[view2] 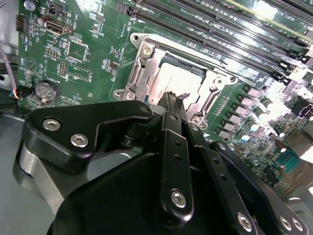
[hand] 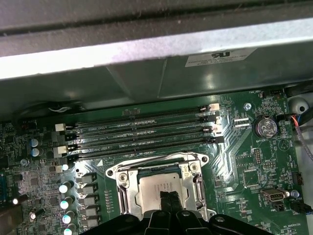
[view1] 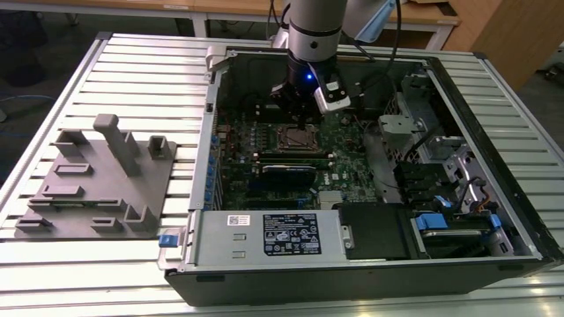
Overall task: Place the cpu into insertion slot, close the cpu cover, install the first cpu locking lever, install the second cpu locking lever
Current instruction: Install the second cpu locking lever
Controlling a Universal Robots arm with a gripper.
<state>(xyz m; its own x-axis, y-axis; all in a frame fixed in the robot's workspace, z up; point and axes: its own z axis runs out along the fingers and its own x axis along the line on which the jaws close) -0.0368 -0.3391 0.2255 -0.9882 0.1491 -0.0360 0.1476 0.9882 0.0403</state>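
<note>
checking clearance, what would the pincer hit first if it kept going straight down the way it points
Most likely the cpu seated in the insertion slot: the pincer tips point at its metal top. How far above they sit is unclear.

The exterior view looks down from high above at the open black computer case [view1: 370, 165]. Both wrist views sit close over its green circuit board [view2: 93, 54] [hand: 254, 161].

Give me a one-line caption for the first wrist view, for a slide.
Gripper poised with fingertips together over the cpu seated in its socket, cpu cover framing it.
</note>
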